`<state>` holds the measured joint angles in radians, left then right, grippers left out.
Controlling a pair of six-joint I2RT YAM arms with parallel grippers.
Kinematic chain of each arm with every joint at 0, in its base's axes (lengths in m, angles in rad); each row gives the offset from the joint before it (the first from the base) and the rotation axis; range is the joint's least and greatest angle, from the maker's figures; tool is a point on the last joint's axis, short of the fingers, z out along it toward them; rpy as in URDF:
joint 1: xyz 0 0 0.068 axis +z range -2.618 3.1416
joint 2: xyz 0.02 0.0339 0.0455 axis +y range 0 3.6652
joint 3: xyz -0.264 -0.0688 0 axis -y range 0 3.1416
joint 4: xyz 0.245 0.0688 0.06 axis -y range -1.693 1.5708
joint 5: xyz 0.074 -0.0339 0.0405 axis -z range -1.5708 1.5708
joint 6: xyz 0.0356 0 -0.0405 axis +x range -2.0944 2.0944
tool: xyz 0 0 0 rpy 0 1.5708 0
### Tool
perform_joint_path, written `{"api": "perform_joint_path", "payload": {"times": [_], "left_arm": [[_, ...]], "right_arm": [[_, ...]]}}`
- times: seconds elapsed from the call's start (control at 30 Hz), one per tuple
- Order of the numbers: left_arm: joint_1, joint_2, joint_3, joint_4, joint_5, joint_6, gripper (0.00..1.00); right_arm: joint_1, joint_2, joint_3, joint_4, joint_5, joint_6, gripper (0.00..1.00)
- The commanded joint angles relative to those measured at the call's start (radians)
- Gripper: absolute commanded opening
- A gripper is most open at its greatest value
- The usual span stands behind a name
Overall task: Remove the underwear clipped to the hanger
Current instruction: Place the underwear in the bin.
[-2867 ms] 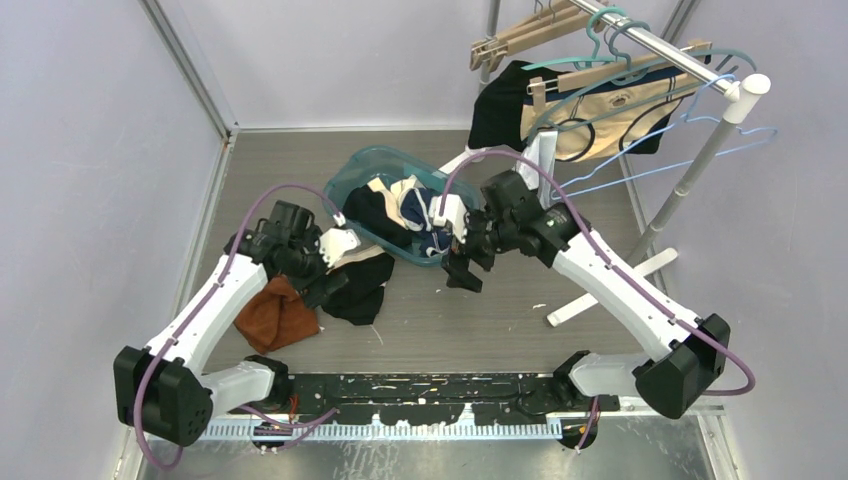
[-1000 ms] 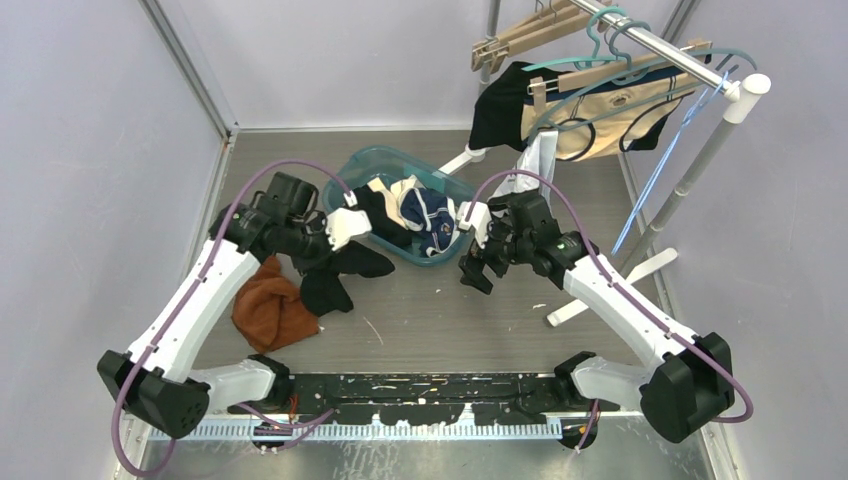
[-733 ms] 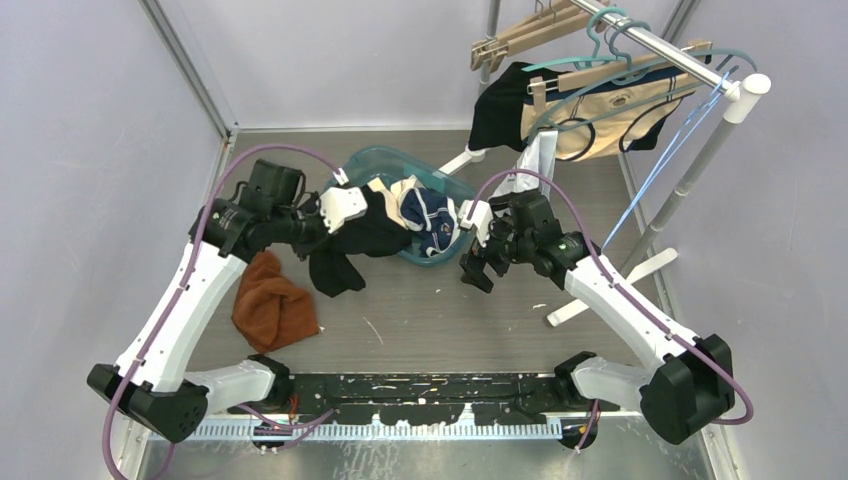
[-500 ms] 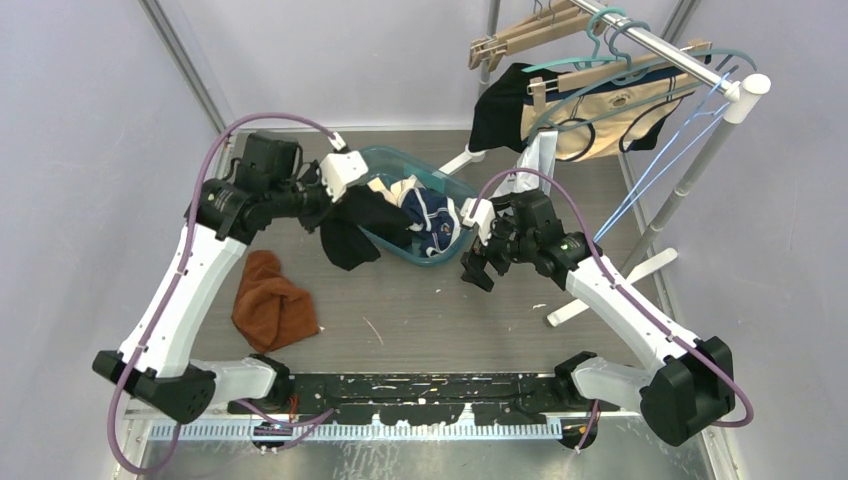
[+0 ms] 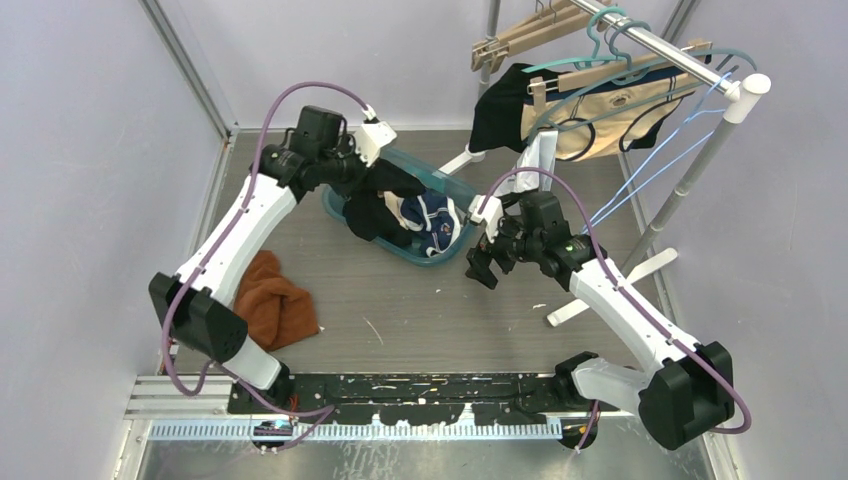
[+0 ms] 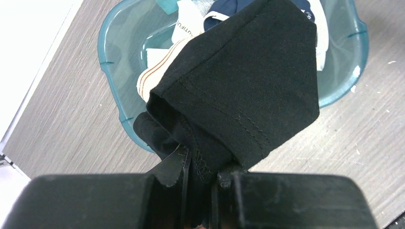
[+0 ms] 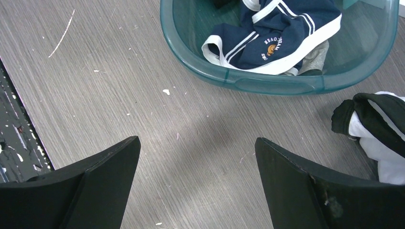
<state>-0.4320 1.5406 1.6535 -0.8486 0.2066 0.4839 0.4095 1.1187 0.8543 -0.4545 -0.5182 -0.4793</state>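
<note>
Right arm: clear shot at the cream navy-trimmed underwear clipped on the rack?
Probably not. The right gripper is open and empty, and the cream navy-trimmed underwear hangs just beyond that arm with a white garment and the blue hanger between them; the rack's upright post stands close beside it.

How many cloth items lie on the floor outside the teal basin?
1: a brown cloth beside the left arm; the black-and-white garment right of the basin hangs from the rack. The black garment in the left pincer hangs over the basin; others may be hidden.
</note>
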Motion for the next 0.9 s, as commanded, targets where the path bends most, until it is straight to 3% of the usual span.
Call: {"api": "perform_joint_path", "payload": {"times": [0.0, 0.17, 0.6, 0.87], "left_arm": [[-0.004, 0.052, 0.046, 0.136, -0.028, -0.024, 0.00], [-0.004, 0.147, 0.075, 0.162, -0.055, -0.024, 0.00], [-0.004, 0.323, 0.322, 0.148, -0.108, 0.017, 0.00], [-0.004, 0.393, 0.210, 0.157, -0.189, 0.106, 0.00]], "right_arm": [[-0.010, -0.027, 0.001, 0.061, -0.020, 0.014, 0.96], [-0.022, -0.020, -0.004, 0.065, -0.027, 0.019, 0.96], [-0.055, -0.020, -0.006, 0.069, -0.022, 0.019, 0.96], [-0.057, -0.032, -0.004, 0.069, -0.012, 0.013, 0.96]]}}
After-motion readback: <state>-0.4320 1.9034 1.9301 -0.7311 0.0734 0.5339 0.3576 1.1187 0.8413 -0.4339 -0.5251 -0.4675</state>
